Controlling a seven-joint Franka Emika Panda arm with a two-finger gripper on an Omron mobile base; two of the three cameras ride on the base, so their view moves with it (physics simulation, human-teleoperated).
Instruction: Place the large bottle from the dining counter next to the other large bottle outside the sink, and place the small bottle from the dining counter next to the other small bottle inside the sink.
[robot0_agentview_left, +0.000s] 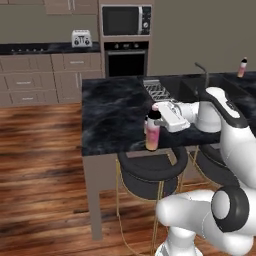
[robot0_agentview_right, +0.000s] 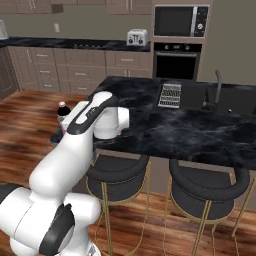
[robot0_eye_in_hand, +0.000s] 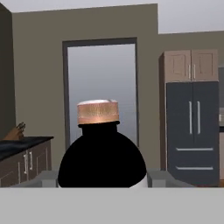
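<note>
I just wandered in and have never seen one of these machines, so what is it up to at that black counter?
The white robot arm is holding a pink bottle with a dark cap, up in front of the edge of the dining counter. Its gripper sits right at the bottle's neck. Further along are the sink and another pink bottle beyond it.

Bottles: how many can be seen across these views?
3. One large pink bottle is held in the gripper, and a smaller one stands on the counter, partly hidden behind it. Another bottle stands far right beyond the sink. Others may be hidden in the basins.
</note>
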